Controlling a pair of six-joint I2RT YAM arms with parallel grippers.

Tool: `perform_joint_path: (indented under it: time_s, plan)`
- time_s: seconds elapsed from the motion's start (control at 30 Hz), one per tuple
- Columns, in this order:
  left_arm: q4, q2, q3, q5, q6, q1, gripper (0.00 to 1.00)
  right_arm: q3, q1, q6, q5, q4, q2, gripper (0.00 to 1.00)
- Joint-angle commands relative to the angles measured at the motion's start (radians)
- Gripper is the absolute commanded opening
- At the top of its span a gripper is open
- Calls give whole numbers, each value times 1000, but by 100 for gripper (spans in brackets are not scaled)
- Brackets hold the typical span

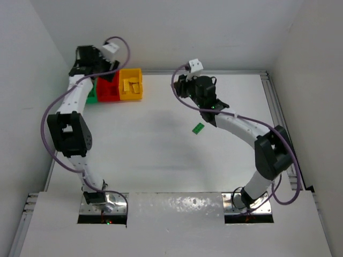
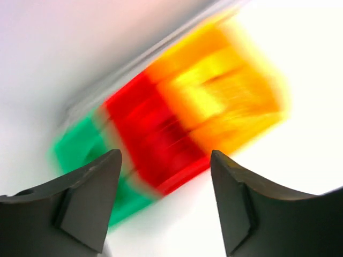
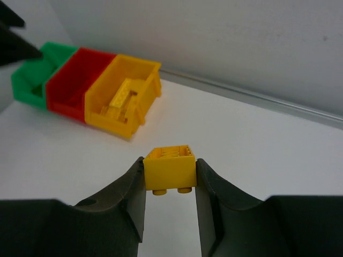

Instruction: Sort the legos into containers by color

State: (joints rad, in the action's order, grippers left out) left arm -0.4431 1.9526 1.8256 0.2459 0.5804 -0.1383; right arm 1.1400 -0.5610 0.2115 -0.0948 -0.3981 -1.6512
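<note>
The containers are joined in a row at the table's far left: green [image 3: 31,81], red [image 3: 75,79] and yellow [image 3: 122,93]. The yellow one holds several yellow legos [image 3: 119,103]. My left gripper [image 2: 165,155] hovers open over the row, nothing between its fingers; its view is motion-blurred, showing the green [image 2: 80,147], red [image 2: 153,136] and yellow [image 2: 225,96] bins. My right gripper [image 3: 170,165] is shut on a blocky yellow lego [image 3: 170,167], studs down, above the table to the right of the bins. A flat green lego [image 1: 198,128] lies mid-table.
White walls stand close behind the bins and on both sides. A metal rail [image 1: 278,115] runs along the table's right edge. In the top view my left arm [image 1: 80,96] covers much of the green bin [image 1: 92,98].
</note>
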Motion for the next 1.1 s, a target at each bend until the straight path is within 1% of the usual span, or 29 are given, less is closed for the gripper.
perform_joint_path:
  time_s: [0.0, 0.07, 0.1, 0.13, 0.17, 0.2, 0.23, 0.33, 0.4, 0.6, 0.73, 0.83, 0.9, 0.93, 1.0, 1.03, 1.07]
  plan:
    - [-78, -86, -60, 229, 228, 190, 66, 134, -5, 208, -75, 39, -89, 0]
    - [-126, -90, -57, 333, 236, 219, 69, 226, -7, 297, -62, 71, -137, 0]
    - [-144, -92, -54, 416, 246, 235, 72, 257, -10, 314, -60, 88, -183, 0]
    - [-219, -89, -37, 444, 322, 253, 82, 306, -13, 325, -62, 113, -203, 0]
    - [-261, -89, -29, 466, 370, 297, 84, 323, -20, 353, -75, 117, -219, 0]
    - [-297, -89, -20, 463, 407, 322, 85, 340, -22, 376, -82, 116, -240, 0]
    - [-301, -87, -20, 460, 407, 357, 85, 343, -25, 419, -76, 113, -249, 0]
    - [-250, -78, -25, 440, 359, 384, 85, 336, -36, 475, -66, 102, -262, 0]
    - [-232, -70, -23, 411, 345, 390, 84, 301, -40, 496, -69, 73, -249, 0]
    - [-209, -61, -55, 411, 343, 410, 78, 267, -40, 586, -22, 50, -236, 0]
    - [-154, -50, -77, 383, 302, 410, 70, 257, -40, 623, 7, 48, -228, 0]
    - [-158, -50, -71, 409, 296, 410, 64, 236, -42, 640, -2, 16, -217, 0]
    - [-164, -47, -71, 429, 294, 410, 62, 234, -40, 658, 0, 2, -219, 0]
    - [-152, -46, -74, 434, 267, 410, 62, 244, -40, 666, 4, 2, -225, 0]
    - [-137, -41, -77, 434, 242, 410, 59, 257, -40, 687, 21, 7, -236, 0]
    - [-120, -40, -77, 438, 219, 410, 56, 268, -40, 698, 41, 13, -245, 0]
    - [-118, -40, -74, 443, 216, 410, 47, 271, -40, 707, 50, 13, -248, 0]
